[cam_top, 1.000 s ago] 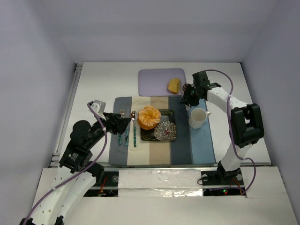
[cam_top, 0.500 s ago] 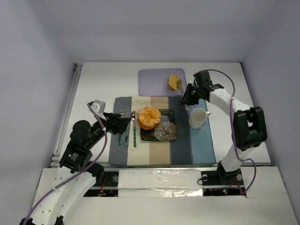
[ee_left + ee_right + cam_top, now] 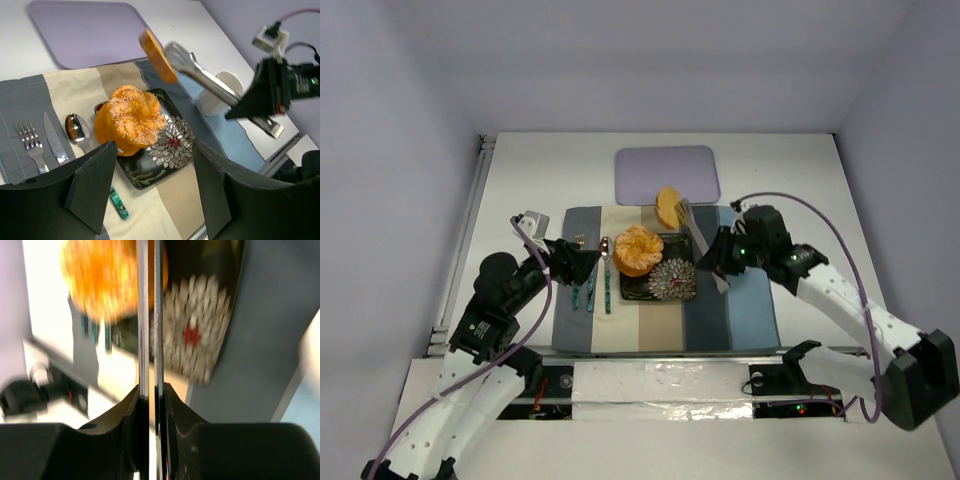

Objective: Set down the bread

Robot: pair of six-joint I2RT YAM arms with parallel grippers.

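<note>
Just left of the plate [image 3: 658, 296], the left pincer [image 3: 578, 263] hangs open and empty. The carry looks to be the step in hand. The bread [image 3: 667, 207] is in the air near the plate's far edge, pinched in tongs [image 3: 698, 235]. The right pincer [image 3: 725, 255], right of the plate, squeezes the tongs closed. Next, probably: lower the bread onto the plate beside the pastry [image 3: 638, 250], then ease the tongs apart.

a seeded orange pastry [image 3: 638, 250] sits at the left edge of a dark floral square plate [image 3: 665, 293] on a striped placemat [image 3: 660, 325]. fork [image 3: 31, 145], knife [image 3: 54, 145] and spoon [image 3: 76, 129] lie side by side left of the plate. a white cup [image 3: 212, 104] stands to its right, and a lavender tray [image 3: 650, 175] lies beyond the placemat.
</note>
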